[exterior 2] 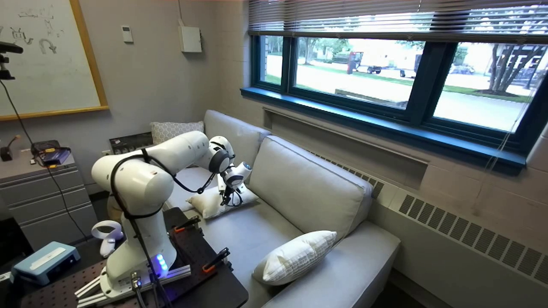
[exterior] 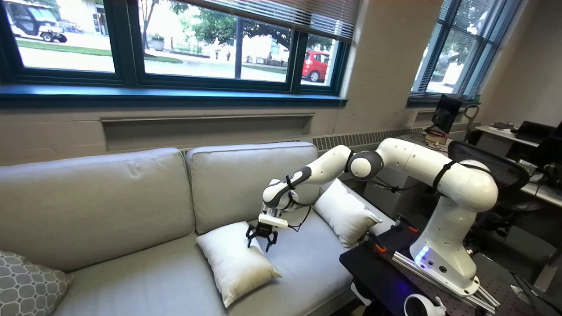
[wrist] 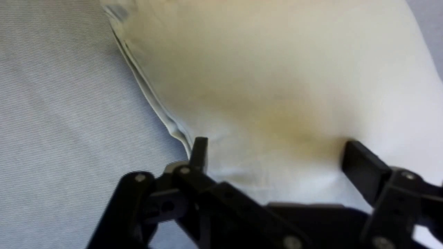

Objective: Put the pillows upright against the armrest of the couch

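Note:
A cream-white pillow (exterior: pixel 237 265) lies flat on the couch seat (exterior: pixel 145 267), near the gap between the seat cushions. It also shows in an exterior view (exterior 2: pixel 207 204) and fills much of the wrist view (wrist: pixel 277 69). A second cream-white pillow (exterior: pixel 344 213) leans, tilted, by the armrest (exterior 2: pixel 364 256); it shows in an exterior view (exterior 2: pixel 295 259) too. My gripper (exterior: pixel 259 247) points down at the flat pillow's edge nearer that armrest. In the wrist view the gripper's fingers (wrist: pixel 276 140) are wide apart, one at the pillow's edge, one over its top. Whether they touch it is unclear.
A grey patterned pillow (exterior: pixel 26 285) sits at the couch's far end. Back cushions (exterior: pixel 254 180) stand behind the seat. The robot's black table (exterior 2: pixel 227 282), with orange-tipped clamps (exterior 2: pixel 216 261), stands close to the couch front. A hand controller (exterior 2: pixel 107 237) lies on it.

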